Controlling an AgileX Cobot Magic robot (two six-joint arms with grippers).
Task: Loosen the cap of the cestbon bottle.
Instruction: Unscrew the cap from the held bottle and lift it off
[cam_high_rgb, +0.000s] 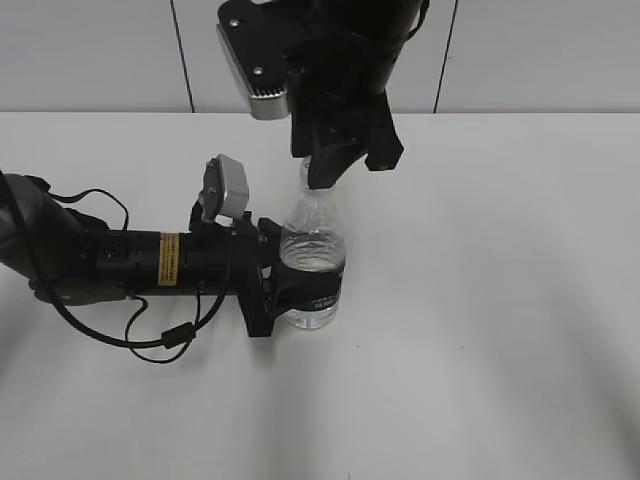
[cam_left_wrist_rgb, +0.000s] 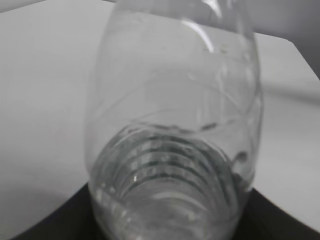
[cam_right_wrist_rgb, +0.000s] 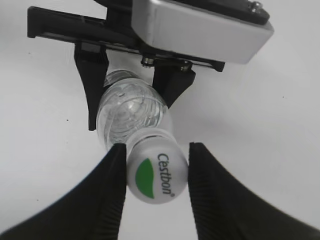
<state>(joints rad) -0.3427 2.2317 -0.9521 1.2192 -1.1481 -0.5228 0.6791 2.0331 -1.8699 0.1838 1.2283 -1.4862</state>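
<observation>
Your left fingers (cam_high_rgb: 285, 285) are clamped round the lower body of the cestbon bottle (cam_high_rgb: 313, 255), at the dark label band, w/ the bottle standing upright on the tabletop (cam_high_rgb: 480, 300). So the hold-down half of the job looks done. The left wrist view is filled by clear ribbed plastic right up close, which fits that grip.

Right fingers (cam_right_wrist_rgb: 155, 172) sit either side of the cap (cam_right_wrist_rgb: 156, 175). Left-hand finger touches or nearly touches the cap's edge; the other does too. So they're clamped. In the exterior view that gripper hangs straight over the bottle neck, cap hidden behind it.

Cap looks seated square on the neck, no tilt or lift showing, so I'd judge it not loosened yet. What's left for you: twist the cap. Approx halfway, prob less, since the turning itself hasn't begun.
</observation>
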